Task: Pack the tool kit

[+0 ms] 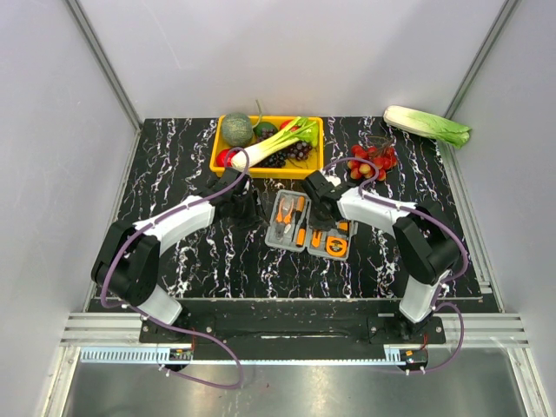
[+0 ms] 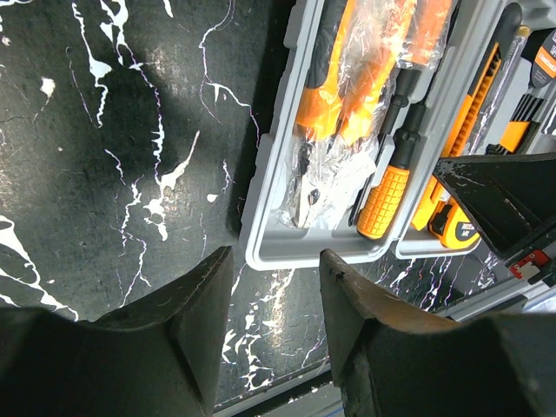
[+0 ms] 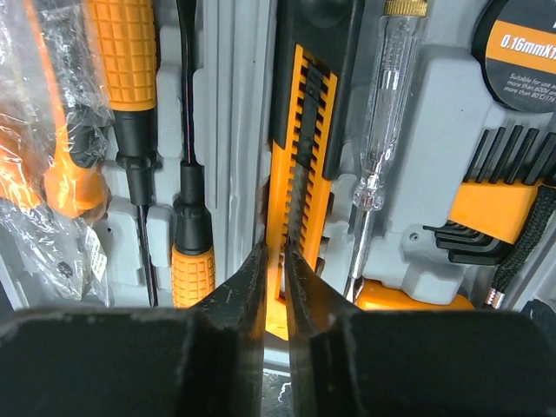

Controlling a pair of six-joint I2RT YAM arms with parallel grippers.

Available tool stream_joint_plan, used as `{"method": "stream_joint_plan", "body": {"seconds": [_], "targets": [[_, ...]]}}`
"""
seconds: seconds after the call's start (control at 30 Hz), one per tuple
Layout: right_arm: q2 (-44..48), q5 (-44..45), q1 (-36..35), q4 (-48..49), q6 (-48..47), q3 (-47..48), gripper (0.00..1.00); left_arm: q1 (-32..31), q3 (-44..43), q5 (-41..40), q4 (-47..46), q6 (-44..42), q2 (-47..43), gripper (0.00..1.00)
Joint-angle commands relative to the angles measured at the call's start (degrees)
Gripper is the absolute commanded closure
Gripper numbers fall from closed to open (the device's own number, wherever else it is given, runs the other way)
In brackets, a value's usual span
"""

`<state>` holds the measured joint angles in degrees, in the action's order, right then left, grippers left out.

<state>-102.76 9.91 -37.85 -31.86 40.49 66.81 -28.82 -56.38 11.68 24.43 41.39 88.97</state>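
The grey tool kit case (image 1: 308, 224) lies open at the table's middle, with orange-and-black tools in its two halves. My left gripper (image 1: 248, 208) is open and empty just left of the case. In the left wrist view it (image 2: 274, 261) hovers over bare table by the case's corner (image 2: 287, 252), near wrapped pliers (image 2: 347, 87) and a yellow tape measure (image 2: 447, 221). My right gripper (image 1: 321, 195) is over the case's right half. In the right wrist view it (image 3: 274, 252) is shut, tips at the orange utility knife (image 3: 300, 130), holding nothing.
A yellow tray (image 1: 217, 155) of vegetables stands just behind the case. Red grapes (image 1: 373, 162) lie to the right rear and a cabbage (image 1: 427, 124) at the far right corner. In the case are screwdrivers (image 3: 126, 52), a test pen (image 3: 382, 104) and hex keys (image 3: 495, 200).
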Motion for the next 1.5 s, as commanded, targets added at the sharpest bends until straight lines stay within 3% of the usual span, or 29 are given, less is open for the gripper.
{"method": "stream_joint_plan", "body": {"seconds": [0.0, 0.2, 0.63, 0.9, 1.47], "targets": [[0.9, 4.3, -0.3, -7.3, -0.2, 2.9, 0.78, 0.3, -0.7, -0.7, -0.9, -0.9, -1.5, 0.52], [3.4, 6.5, -0.4, -7.9, -0.9, 6.4, 0.77, 0.4, -0.7, -0.7, -0.8, -1.0, -1.7, 0.52], [-3.3, 5.4, 0.4, -6.0, -1.3, 7.2, 0.89, 0.5, -0.1, -0.7, -0.8, -1.1, -2.0, 0.52], [-6.7, 3.4, 0.8, -4.9, -2.0, 5.8, 0.91, 0.5, -0.1, -0.7, -0.8, -1.1, -1.8, 0.52], [-16.0, 1.2, 0.6, -9.8, -5.5, 8.7, 0.8, 0.5, 0.6, -0.3, -1.3, -1.1, -1.0, 0.52]]}}
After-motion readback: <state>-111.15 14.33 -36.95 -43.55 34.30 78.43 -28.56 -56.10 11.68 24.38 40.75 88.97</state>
